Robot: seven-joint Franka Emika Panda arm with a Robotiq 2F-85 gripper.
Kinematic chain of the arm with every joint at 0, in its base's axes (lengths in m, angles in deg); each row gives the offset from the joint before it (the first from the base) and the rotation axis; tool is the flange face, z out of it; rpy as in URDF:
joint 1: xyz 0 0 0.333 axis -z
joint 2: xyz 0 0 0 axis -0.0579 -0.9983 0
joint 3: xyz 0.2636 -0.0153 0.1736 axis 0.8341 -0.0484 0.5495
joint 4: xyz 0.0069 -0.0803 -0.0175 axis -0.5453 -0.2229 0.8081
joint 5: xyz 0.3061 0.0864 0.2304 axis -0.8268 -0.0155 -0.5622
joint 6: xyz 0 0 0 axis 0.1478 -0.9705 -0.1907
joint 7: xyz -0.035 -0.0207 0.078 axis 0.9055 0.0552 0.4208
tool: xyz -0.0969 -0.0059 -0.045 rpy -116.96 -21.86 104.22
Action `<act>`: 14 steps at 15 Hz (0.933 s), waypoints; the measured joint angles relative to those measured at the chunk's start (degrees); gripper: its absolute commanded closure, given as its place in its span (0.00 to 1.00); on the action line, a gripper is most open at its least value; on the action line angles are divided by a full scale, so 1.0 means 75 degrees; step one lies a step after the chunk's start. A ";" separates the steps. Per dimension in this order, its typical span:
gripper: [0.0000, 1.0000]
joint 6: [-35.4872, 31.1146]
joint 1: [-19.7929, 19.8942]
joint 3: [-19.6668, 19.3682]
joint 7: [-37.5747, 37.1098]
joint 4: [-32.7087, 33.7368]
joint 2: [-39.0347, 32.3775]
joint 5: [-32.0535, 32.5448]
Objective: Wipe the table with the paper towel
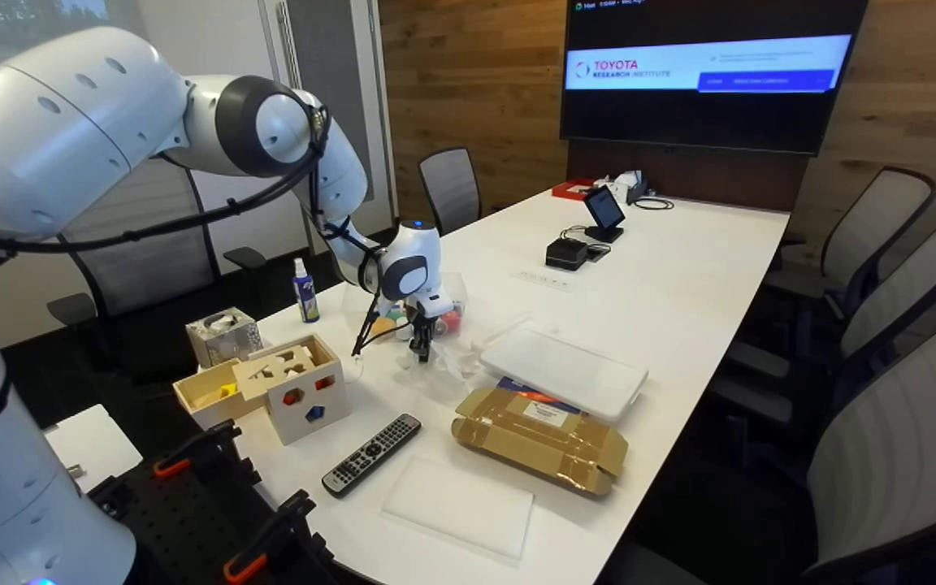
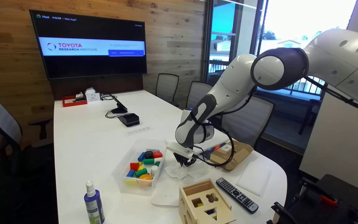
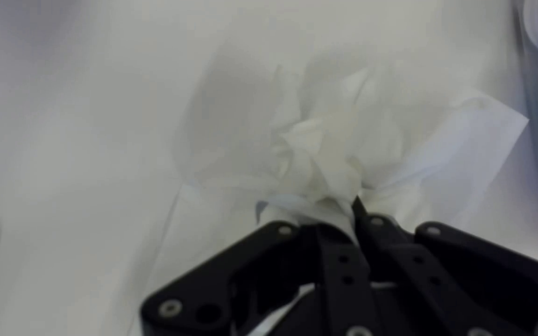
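Note:
The white table [image 1: 679,276] runs away toward the wall screen in both exterior views. Above its near part, my gripper [image 2: 185,163] points down beside the clear bin. In the wrist view the gripper [image 3: 350,219] is shut on the crumpled white paper towel [image 3: 320,154], which is pinched between the black fingers and fans out beyond them. An exterior view shows the loose folds of the paper towel [image 2: 179,172] spread under the fingertips, low against the tabletop. White on white makes its exact edges hard to see.
A clear bin [image 2: 118,179] of coloured blocks stands close by the gripper. Around it are a wooden shape box [image 1: 314,398], a remote [image 1: 372,455], a flattened cardboard box [image 1: 541,443], a white lid [image 1: 565,366], a spray bottle [image 1: 305,292] and a tissue box [image 1: 224,337].

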 measured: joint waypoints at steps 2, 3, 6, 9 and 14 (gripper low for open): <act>0.99 0.0299 -0.0326 -0.0296 -0.0454 -0.0366 0.0344 -0.0004; 0.99 0.0426 -0.0495 -0.0419 -0.0662 -0.0571 0.0548 -0.0002; 0.99 0.0610 -0.0867 -0.0545 -0.0902 -0.1219 0.1249 0.0059; 0.99 0.0775 -0.1059 -0.0472 -0.0852 -0.1703 0.1993 0.0298; 0.99 0.1617 -0.1066 -0.0033 0.0051 -0.1886 0.3065 0.0674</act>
